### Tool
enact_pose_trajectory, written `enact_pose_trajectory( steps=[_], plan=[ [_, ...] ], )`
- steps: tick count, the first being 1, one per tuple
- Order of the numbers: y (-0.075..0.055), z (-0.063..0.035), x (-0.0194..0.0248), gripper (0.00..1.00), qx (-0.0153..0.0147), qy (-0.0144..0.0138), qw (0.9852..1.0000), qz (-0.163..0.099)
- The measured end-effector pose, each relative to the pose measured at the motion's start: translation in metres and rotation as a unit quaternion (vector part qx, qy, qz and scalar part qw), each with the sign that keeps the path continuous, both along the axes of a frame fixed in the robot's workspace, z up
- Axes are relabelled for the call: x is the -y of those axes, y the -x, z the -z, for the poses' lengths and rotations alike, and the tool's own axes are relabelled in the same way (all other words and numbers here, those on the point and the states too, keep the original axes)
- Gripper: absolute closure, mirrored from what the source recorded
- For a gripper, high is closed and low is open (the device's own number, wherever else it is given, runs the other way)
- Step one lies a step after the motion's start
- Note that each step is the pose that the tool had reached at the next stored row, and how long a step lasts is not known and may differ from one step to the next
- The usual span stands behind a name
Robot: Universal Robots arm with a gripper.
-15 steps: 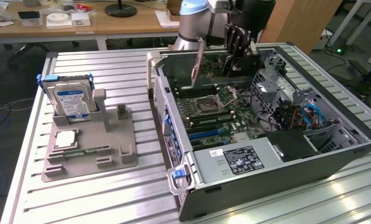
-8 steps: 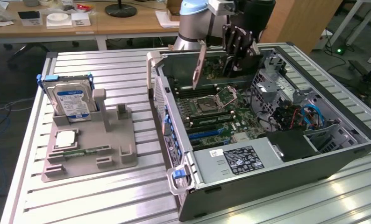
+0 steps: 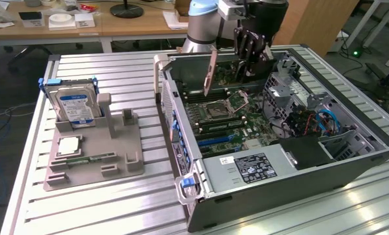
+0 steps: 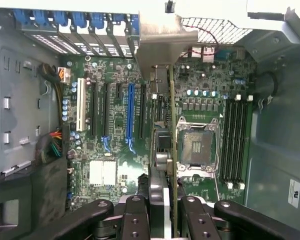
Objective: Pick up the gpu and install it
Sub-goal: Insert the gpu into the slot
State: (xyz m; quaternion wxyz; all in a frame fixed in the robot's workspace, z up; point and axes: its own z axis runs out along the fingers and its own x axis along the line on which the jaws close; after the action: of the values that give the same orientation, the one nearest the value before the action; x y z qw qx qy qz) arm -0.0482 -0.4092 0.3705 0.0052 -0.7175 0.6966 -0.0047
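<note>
Above motherboard (image 3: 227,117): hand (image 3: 250,54) grips gpu (image 3: 211,73) edge-down, long axis level, bracket (image 4: 165,47) toward case (image 3: 279,186) rear.

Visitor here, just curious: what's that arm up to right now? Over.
Gripper shut on the gpu. Held on edge above the motherboard, not yet seated. Expansion slots look unobstructed.

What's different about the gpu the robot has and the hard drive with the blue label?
The gpu hangs in the gripper over the open computer case; the hard drive stands in a grey holder on the table. The gpu is a thin card with a pale metal bracket; the hard drive is thicker, silver, with a blue label. Both stand on edge.
</note>
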Motion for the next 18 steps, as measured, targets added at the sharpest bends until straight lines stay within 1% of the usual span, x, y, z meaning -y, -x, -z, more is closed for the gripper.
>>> enact_pose_trajectory(
  steps=[4, 8, 12, 13, 14, 16, 18],
  plan=[
    [0.0, 0.0021, 0.0008, 0.71, 0.0005, -0.0002, 0.9999, 0.012],
    [0.0, 0.0091, 0.0047, 0.71, 0.0005, -0.0001, 0.9997, 0.022],
    [0.001, 0.0165, 0.0048, 0.71, 0.0004, -0.0001, 0.9997, 0.024],
    [0.001, 0.0183, 0.0049, 0.71, 0.0005, -0.0001, 0.9997, 0.025],
    [0.001, 0.0195, 0.0052, 0.71, 0.0013, -0.0001, 0.9997, 0.025],
    [0.001, 0.0219, 0.0051, 0.71, 0.0019, 0.0001, 0.9996, 0.029],
    [0.001, 0.0255, 0.0049, 0.71, 0.002, 0.0002, 0.9992, 0.04]
  ],
)
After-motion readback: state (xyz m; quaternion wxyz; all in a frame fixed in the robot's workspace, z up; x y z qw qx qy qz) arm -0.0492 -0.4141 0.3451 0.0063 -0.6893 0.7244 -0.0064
